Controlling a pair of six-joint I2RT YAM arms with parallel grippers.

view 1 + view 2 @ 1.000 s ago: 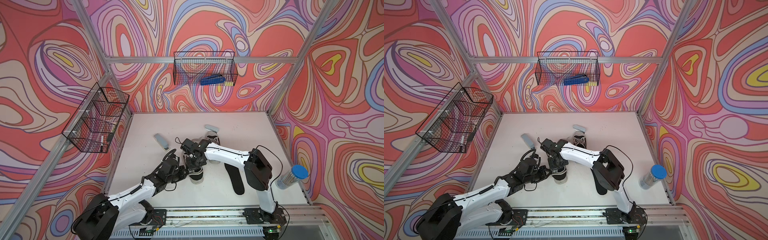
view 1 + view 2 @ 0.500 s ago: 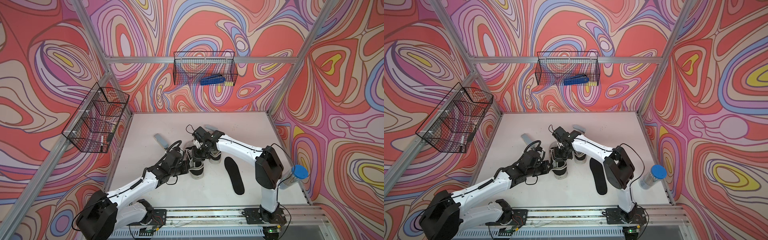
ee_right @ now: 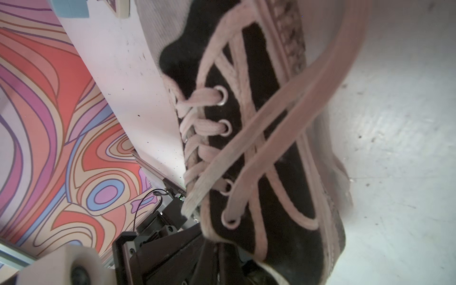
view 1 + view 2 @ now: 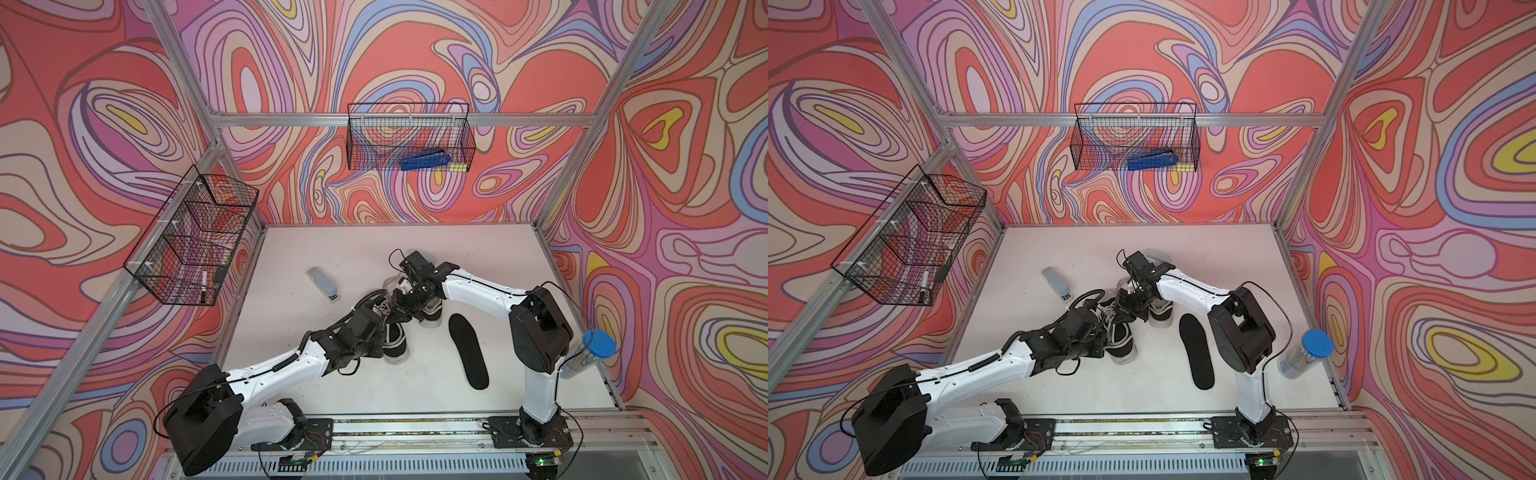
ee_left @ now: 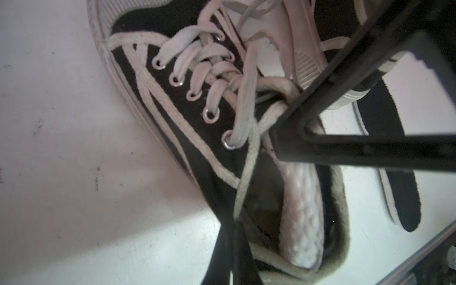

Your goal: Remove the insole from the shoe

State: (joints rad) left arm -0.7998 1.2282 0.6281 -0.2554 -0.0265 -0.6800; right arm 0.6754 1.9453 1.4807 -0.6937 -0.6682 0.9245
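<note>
Here, left jaws pinch the shoe [image 5: 197, 153] at its collar.

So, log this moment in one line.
left end effector: shut on shoe | right end effector: shut at shoe opening | insole: loose on table
</note>
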